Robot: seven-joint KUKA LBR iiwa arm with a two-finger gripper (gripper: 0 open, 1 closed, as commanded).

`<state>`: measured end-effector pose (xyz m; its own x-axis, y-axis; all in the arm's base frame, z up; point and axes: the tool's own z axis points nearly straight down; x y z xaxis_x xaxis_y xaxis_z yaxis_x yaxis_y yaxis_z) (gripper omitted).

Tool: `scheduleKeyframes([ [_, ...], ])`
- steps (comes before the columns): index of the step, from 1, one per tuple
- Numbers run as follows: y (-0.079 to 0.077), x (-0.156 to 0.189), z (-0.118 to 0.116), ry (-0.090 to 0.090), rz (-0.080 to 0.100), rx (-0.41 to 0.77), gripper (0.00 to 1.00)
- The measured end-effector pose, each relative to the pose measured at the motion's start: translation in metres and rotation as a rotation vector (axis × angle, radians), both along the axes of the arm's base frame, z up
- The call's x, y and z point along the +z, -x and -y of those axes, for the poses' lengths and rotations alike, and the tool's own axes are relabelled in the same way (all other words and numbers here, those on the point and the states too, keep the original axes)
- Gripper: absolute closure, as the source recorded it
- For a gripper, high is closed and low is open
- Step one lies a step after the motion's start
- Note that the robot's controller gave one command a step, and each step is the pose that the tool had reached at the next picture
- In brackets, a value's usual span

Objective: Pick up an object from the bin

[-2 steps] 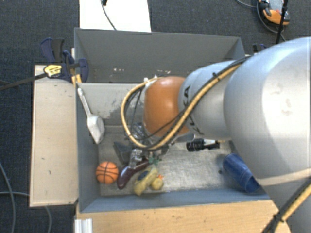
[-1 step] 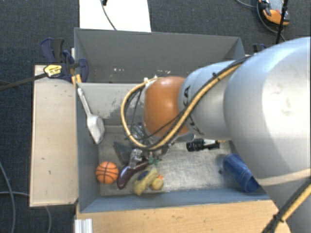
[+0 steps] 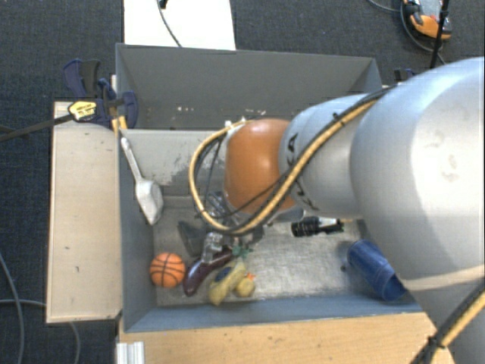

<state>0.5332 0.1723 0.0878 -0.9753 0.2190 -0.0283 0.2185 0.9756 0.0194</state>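
My gripper (image 3: pixel 214 243) reaches down from under the orange wrist cover to the bin's front left floor. It hangs just above a dark purple, eggplant-shaped thing (image 3: pixel 201 271), which lies slanted. A lumpy yellow toy (image 3: pixel 232 283) rests right of the purple thing, against the front wall. An orange ball with dark lines (image 3: pixel 167 269) sits to the left, touching the purple thing's end. Whether the gripper touches any of them is hidden.
A white long-handled scoop (image 3: pixel 144 189) leans along the left wall. A small black bottle-like thing (image 3: pixel 314 225) lies mid-bin to the right of the gripper. A blue cylinder (image 3: pixel 375 271) lies at the front right. The arm covers the right side of the bin.
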Motion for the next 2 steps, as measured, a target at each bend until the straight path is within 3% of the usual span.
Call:
scheduleKeyframes([
  [2,0.007,0.032,0.004,0.014,-0.034,0.001,1.00],
])
